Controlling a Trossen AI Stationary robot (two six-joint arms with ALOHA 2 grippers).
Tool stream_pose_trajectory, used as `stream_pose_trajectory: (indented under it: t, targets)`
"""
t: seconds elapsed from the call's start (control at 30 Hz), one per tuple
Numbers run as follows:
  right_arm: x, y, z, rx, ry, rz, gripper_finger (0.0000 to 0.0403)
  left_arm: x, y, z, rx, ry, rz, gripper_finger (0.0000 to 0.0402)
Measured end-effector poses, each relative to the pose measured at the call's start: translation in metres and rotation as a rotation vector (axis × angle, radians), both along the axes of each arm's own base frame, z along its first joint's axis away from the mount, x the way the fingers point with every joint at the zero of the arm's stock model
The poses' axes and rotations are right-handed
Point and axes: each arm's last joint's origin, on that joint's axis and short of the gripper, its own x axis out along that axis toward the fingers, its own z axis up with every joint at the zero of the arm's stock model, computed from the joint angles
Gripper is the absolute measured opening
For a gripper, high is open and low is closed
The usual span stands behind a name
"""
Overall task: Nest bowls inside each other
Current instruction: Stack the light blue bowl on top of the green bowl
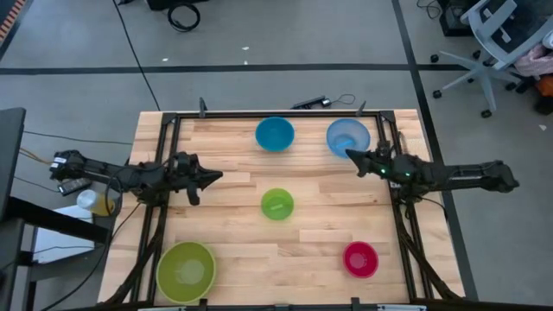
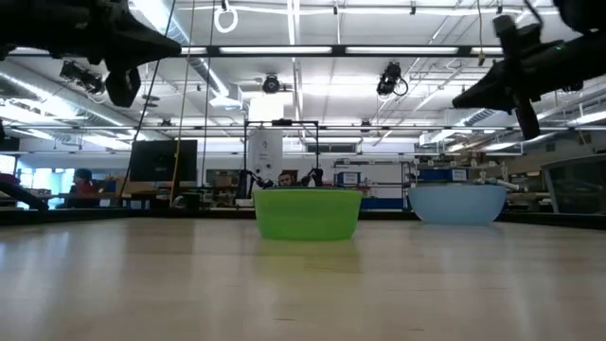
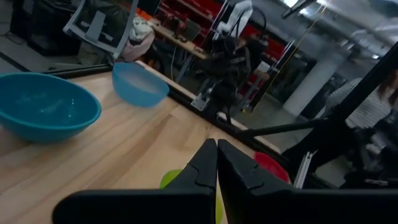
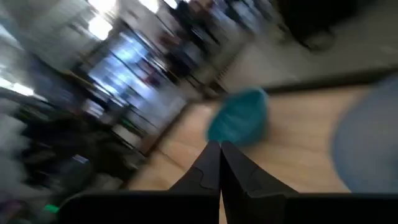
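Note:
Five bowls stand apart on the wooden table, each on its base: a solid blue one (image 1: pixel 275 134) and a translucent light blue one (image 1: pixel 347 136) at the far edge, a small green one (image 1: pixel 277 204) in the middle, a large yellow-green one (image 1: pixel 185 271) near left, a small red one (image 1: pixel 360 259) near right. My left gripper (image 1: pixel 216 176) is shut, above the table's left side, pointing toward the middle. My right gripper (image 1: pixel 351 155) is shut, above the near rim of the light blue bowl. Neither touches a bowl.
A black frame (image 1: pixel 259 116) runs along the table's far edge and down both sides. Bare wood lies between the bowls. Office chairs (image 1: pixel 492 43) stand on the floor beyond the far right corner.

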Motion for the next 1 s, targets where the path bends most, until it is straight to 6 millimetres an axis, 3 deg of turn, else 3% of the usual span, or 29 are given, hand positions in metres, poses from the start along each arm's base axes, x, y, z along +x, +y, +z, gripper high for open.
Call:
stream_pose_trajectory:
  t: [0.23,0.33,0.5,0.73,0.87,1.0]
  targets:
    - [0.022,-0.021,0.042,0.100,0.385,-0.164,0.0005,0.016,-0.003,0.027,0.023,0.129,0.001,0.0023]
    - [0.032,-0.035,0.060,0.133,0.479,-0.214,0.0010,0.020,-0.002,0.037,0.032,0.199,0.017,0.0045]
    - [0.051,-0.055,0.083,0.111,0.546,-0.146,0.0040,0.024,0.005,0.053,0.028,0.217,0.062,0.0100]
    - [0.064,-0.071,0.093,0.114,0.574,-0.135,0.0122,0.023,0.019,0.055,-0.032,0.246,0.163,0.0159]
    - [0.064,-0.080,0.098,0.152,0.555,-0.091,0.0167,0.021,0.026,0.050,-0.058,0.296,0.167,0.0175]
    - [0.057,-0.093,0.095,0.255,0.577,-0.172,0.0191,0.022,0.033,0.048,-0.071,0.316,0.180,0.0184]
